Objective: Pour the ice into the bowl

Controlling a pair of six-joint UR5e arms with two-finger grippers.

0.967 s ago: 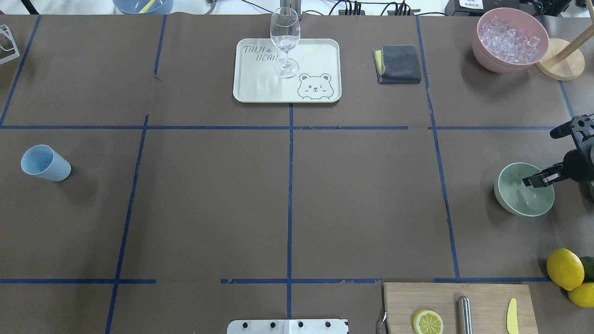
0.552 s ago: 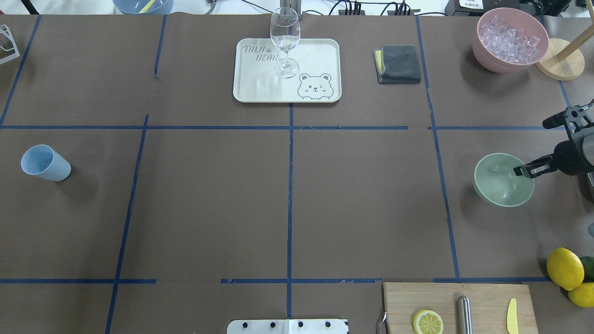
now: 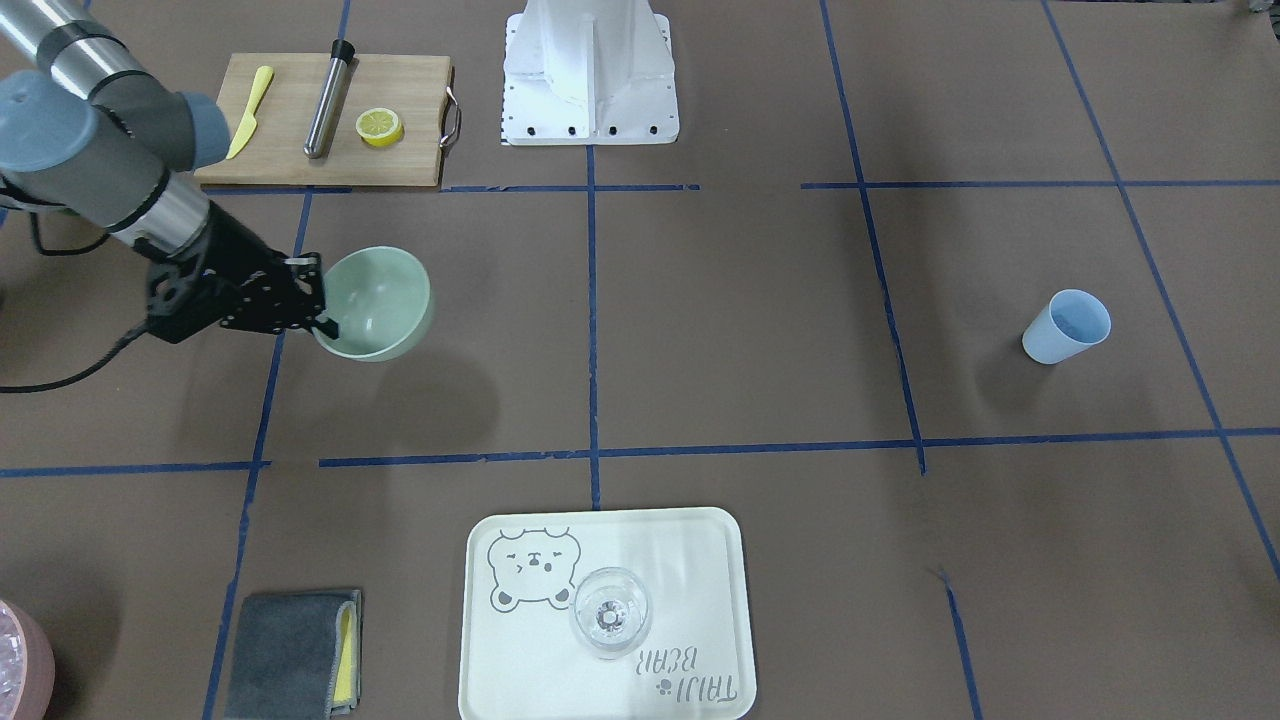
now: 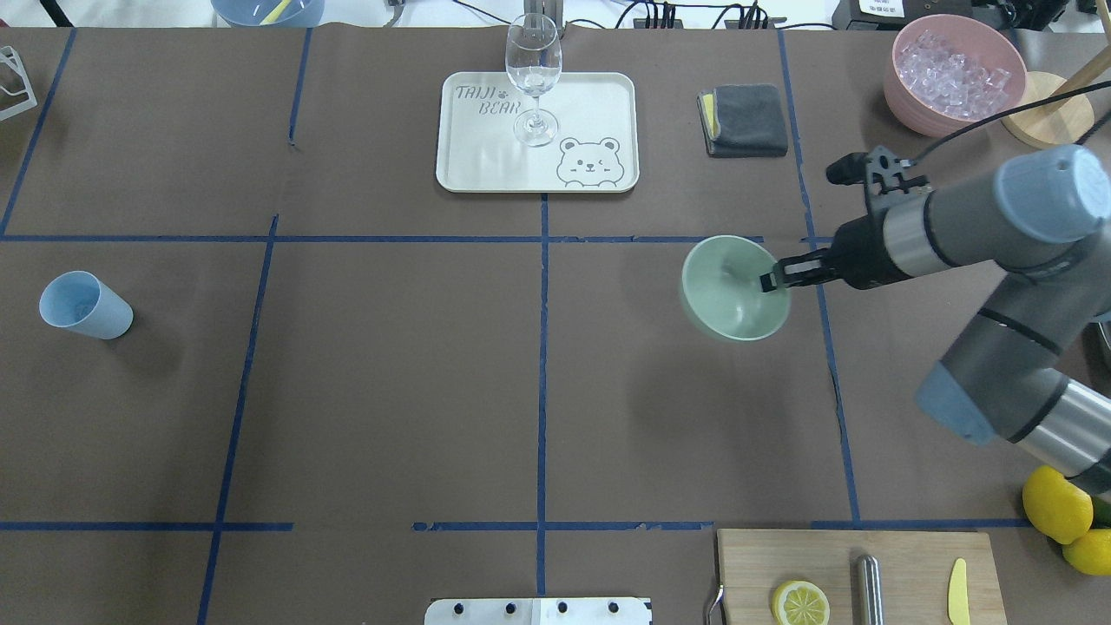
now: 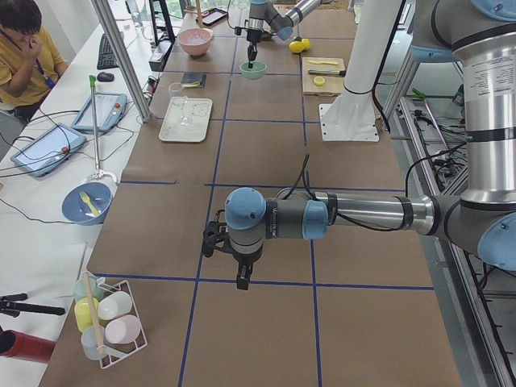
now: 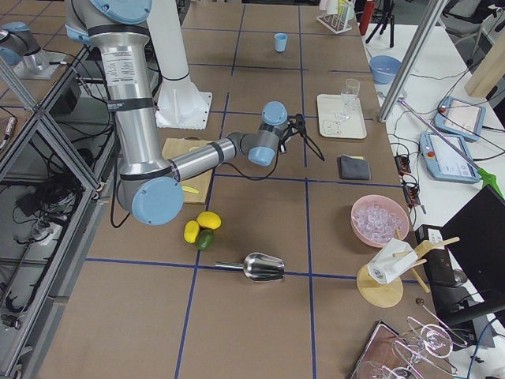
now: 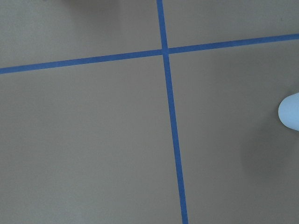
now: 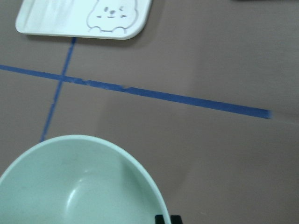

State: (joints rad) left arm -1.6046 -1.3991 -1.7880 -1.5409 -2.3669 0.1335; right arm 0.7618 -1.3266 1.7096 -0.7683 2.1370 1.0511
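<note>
Right gripper (image 4: pixel 767 281): clamped on bowl (image 4: pixel 727 295) rim; bowl aloft, empty; risk: one-sided rim pinch slips, bowl tips or drops; left gripper (image 5: pixel 242 281): holding nothing; whether open or closed cannot be told.

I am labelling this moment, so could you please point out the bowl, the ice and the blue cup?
bowl (image 4: pixel 725 291): overhead view, inner floor.
ice (image 4: pixel 953 68): overhead view, middle of the heap.
blue cup (image 4: pixel 85 305): overhead view, inner wall at its mouth.
</note>
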